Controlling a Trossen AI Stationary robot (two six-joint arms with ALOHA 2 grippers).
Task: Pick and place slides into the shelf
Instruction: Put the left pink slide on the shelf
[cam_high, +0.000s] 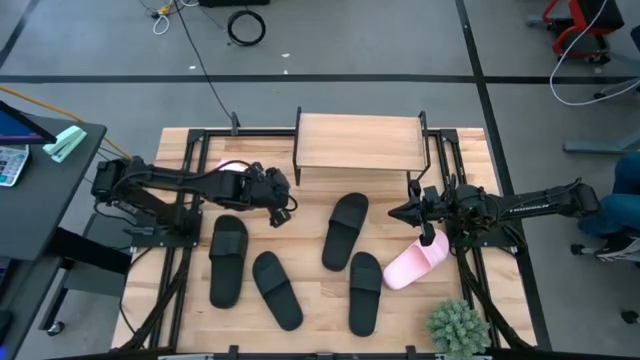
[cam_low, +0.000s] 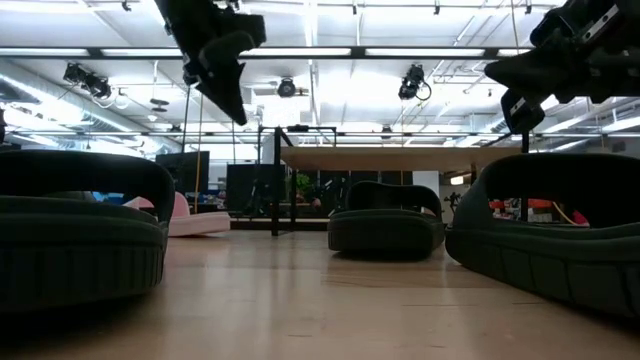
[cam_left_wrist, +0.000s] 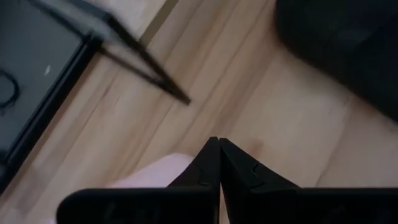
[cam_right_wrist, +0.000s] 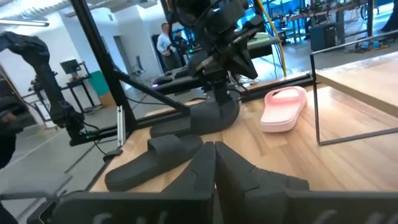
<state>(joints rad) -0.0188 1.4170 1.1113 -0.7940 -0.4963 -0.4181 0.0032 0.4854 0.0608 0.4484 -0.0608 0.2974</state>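
Both grippers, left (cam_high: 281, 208) and right (cam_high: 403, 212), hover clenched and empty (shelf (cam_high: 358, 141) bare), so next comes opening over a slide (cam_high: 345, 230).

Four black slides (cam_high: 346, 230) lie flat on my desk before the empty shelf (cam_high: 360, 141). One pink slide (cam_high: 416, 262) sits right; another pink slide (cam_high: 226, 166) peeks out left.

A robotics lab or industrial workshop

Long ceiling strip lights (cam_low: 300, 50) and hanging cameras (cam_low: 414, 82) run overhead; a grey concrete floor (cam_high: 400, 40) with loose cables (cam_high: 246, 26) surrounds the wooden table (cam_high: 180, 140), and a person (cam_right_wrist: 165, 41) stands among workstations behind.
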